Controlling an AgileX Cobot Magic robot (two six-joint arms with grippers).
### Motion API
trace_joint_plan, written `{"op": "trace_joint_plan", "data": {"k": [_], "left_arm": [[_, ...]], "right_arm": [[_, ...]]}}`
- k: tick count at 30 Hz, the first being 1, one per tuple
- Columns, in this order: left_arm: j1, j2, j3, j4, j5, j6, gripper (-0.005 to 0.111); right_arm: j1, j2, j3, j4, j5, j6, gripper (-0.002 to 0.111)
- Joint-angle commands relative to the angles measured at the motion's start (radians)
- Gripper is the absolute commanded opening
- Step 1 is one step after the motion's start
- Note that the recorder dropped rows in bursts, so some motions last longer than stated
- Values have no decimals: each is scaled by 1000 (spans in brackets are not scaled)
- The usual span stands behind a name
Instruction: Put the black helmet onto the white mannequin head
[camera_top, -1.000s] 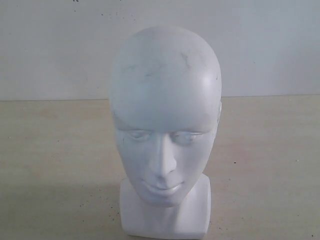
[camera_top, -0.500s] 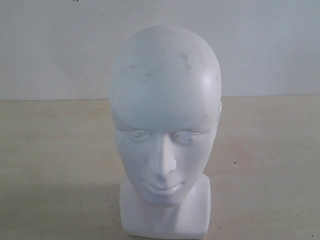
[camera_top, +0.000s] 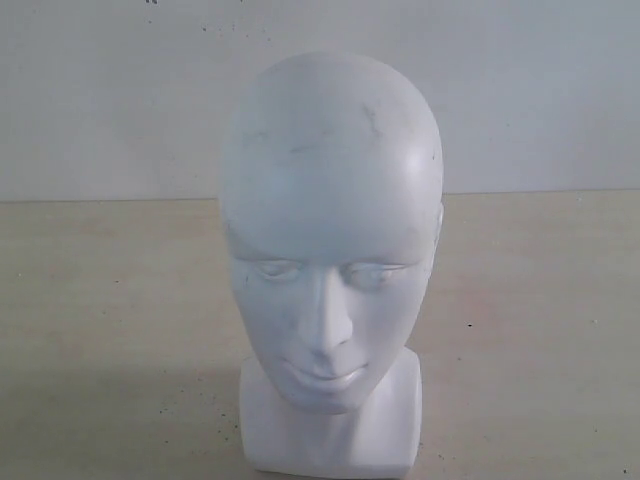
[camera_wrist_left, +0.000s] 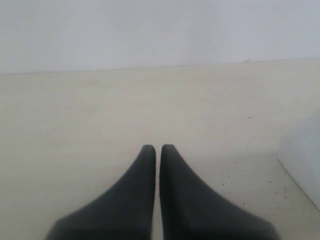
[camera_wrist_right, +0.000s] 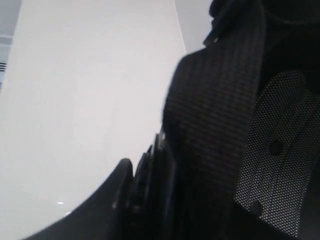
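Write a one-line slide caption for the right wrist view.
Right gripper holding the black helmet by its rim, seen close up.

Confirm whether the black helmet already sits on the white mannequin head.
No, the white mannequin head is bare in the exterior view, its scuffed crown uncovered.

Ext. view: the neck base of the white mannequin head is clipped by the frame edge at 6 o'clock. Left wrist view: the left gripper blurs toward its finger roots, which run off-frame, & a white corner is cut by the edge, too little showing to ID. Right wrist view: the black helmet is so close that only soft-focus strap & lining show, rest off-frame; it hides most of the right gripper, so can't tell if the jaws clamp it.
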Motion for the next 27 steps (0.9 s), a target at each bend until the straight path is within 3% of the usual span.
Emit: {"op": "trace_joint_plan", "data": {"k": [1, 10, 27], "left_arm": [[3, -3, 3, 2, -1, -10, 4], [3, -3, 3, 2, -1, -10, 4], [3, -3, 3, 2, -1, -10, 4]], "right_arm": [[0, -8, 66, 0, -293, 78, 0], [0, 133, 88, 40, -353, 306, 0], [0, 196, 83, 209, -353, 301, 0]]}}
